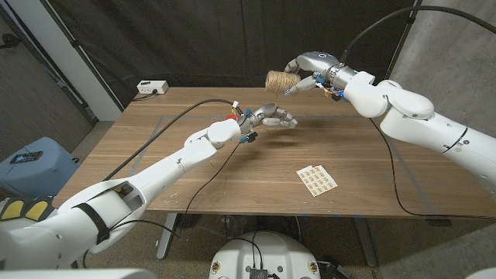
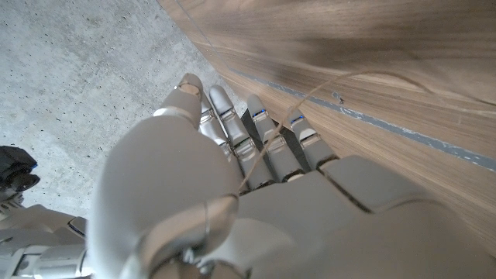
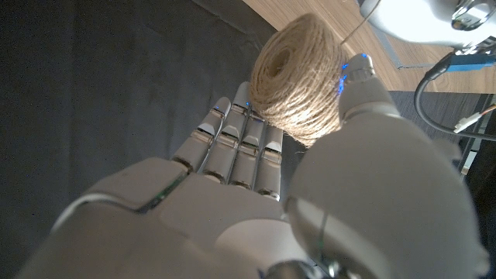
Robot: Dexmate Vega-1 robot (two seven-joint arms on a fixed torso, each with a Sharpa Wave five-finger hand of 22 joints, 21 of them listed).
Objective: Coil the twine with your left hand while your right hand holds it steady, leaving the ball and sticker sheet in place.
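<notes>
Sticker sheet (image 1: 317, 180) at five o'clock on table (image 1: 372, 155), print unreadable. Right hand (image 1: 306, 71) gripping twine ball (image 1: 279, 80); left hand (image 1: 271, 118) pinching strand (image 2: 325, 85).

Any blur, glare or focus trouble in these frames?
Head view: sharp, evenly lit. Left wrist view: the table is in fair focus, the left hand softly focused. Right wrist view: twine ball crisp, right hand soft, glare at a corner.

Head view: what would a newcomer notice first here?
The twine ball first, held up off the table by the right hand over the far edge. Next the left hand at mid-table with a thin strand of twine running across it, then the sticker sheet lying flat near the front right.
</notes>
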